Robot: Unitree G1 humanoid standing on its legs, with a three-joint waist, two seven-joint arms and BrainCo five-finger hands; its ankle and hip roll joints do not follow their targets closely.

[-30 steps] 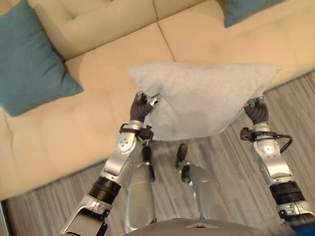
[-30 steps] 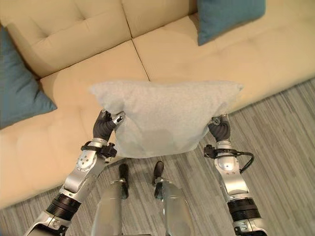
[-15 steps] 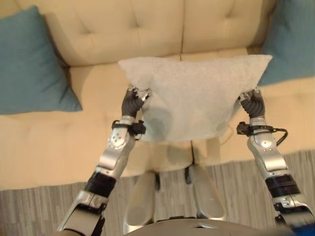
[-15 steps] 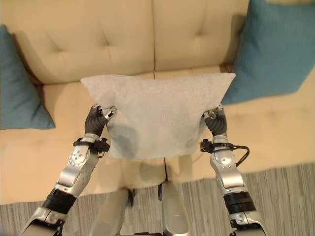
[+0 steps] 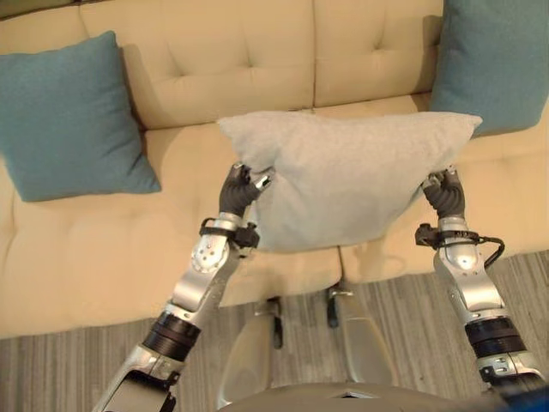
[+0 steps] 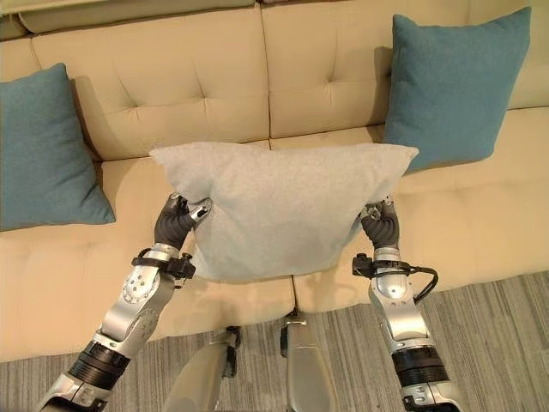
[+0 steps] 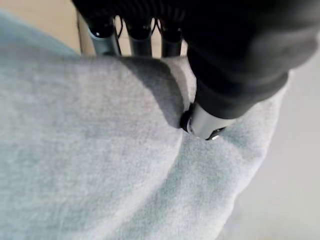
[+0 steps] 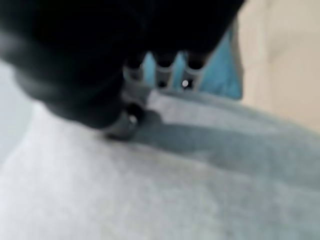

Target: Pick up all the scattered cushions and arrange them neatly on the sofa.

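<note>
1. A light grey cushion (image 6: 279,210) is held in the air over the seat of the cream sofa (image 6: 197,77), in front of the seam between its two seat sections.
2. The cushion's left edge is pinched by the left hand (image 6: 177,221), with fingers curled behind the fabric and the thumb pressed into its near face.
3. The cushion's right edge is gripped the same way by the right hand (image 6: 380,225).
4. A teal cushion (image 6: 43,150) is propped against the backrest at the left, and another teal cushion (image 6: 455,81) at the right.
</note>
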